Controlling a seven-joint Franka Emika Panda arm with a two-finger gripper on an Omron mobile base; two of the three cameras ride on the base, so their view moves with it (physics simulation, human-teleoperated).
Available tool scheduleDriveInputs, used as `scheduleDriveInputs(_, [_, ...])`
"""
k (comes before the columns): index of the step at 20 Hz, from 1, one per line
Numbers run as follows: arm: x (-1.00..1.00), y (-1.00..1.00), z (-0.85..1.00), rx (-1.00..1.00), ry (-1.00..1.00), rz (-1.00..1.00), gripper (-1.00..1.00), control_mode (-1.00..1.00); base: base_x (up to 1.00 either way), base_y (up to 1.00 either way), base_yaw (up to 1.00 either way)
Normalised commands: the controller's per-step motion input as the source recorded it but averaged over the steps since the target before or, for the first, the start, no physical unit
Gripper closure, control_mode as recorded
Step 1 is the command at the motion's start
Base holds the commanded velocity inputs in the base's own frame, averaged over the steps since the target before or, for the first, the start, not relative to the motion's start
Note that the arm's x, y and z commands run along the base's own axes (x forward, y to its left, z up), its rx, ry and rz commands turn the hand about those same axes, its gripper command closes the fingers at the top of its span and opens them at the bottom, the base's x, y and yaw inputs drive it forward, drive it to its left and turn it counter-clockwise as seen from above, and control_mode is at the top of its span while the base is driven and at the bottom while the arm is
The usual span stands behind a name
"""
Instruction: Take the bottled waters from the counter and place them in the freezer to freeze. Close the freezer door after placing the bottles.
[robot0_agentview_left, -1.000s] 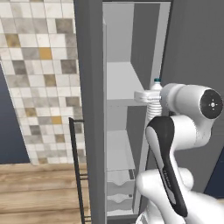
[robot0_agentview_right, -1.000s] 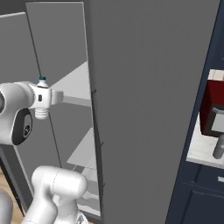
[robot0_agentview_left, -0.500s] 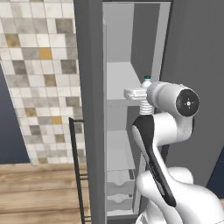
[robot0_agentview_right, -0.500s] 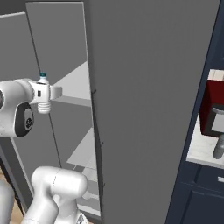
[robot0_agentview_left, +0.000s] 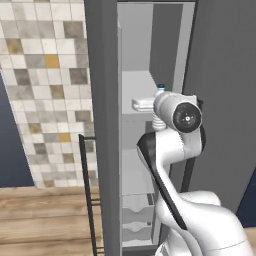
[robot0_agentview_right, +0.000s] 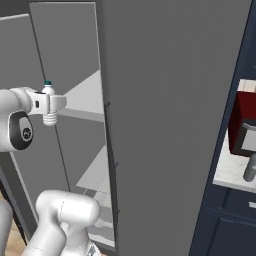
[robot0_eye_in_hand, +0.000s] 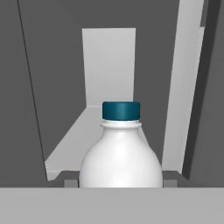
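Bottle (robot0_eye_in_hand: 120, 151) upright, clamped in gripper (robot0_agentview_right: 49, 103) | arm raised, hand level at freezer (robot0_agentview_left: 136, 60) shelf (robot0_eye_in_hand: 74, 142)

A home kitchen: a tall open freezer (robot0_agentview_left: 137, 90) with white shelves, a tiled wall (robot0_agentview_left: 45, 85), navy cabinets (robot0_agentview_right: 225, 220), a red microwave (robot0_agentview_right: 244, 122), wood floor (robot0_agentview_left: 45, 220)

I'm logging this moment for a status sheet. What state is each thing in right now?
claw: shut on the white bottle
white bottle: upright, capped, held at the freezer opening, not yet on a shelf
freezer: open, upper shelf bare
freezer door: swung open
grey tap: standing on the counter by the red microwave
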Motion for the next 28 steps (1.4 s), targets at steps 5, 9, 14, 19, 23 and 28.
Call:
scheduleDriveInputs(5, [0.24, 0.00, 0.01, 0.00, 0.00, 0.00, 1.00, -1.00, 0.00, 0.00, 0.00])
scheduleDriveInputs(9, [0.10, 0.00, 0.15, 0.00, -0.01, 0.00, 1.00, -1.00, 0.00, 0.00, 0.00])
scheduleDriveInputs(14, [0.04, 0.00, 0.21, -0.01, -0.02, 0.00, 1.00, -1.00, 0.00, 0.00, 0.00])
scheduleDriveInputs(19, [0.18, 0.00, 0.10, 0.00, -0.07, 0.00, 1.00, -1.00, 0.00, 0.00, 0.00])
scheduleDriveInputs(23, [0.26, 0.00, 0.00, -0.02, -0.16, 0.00, 1.00, -1.00, 0.00, 0.00, 0.00])
scheduleDriveInputs(28, [0.31, 0.00, 0.00, -0.10, -0.02, 0.00, 1.00, -1.00, 0.00, 0.00, 0.00])
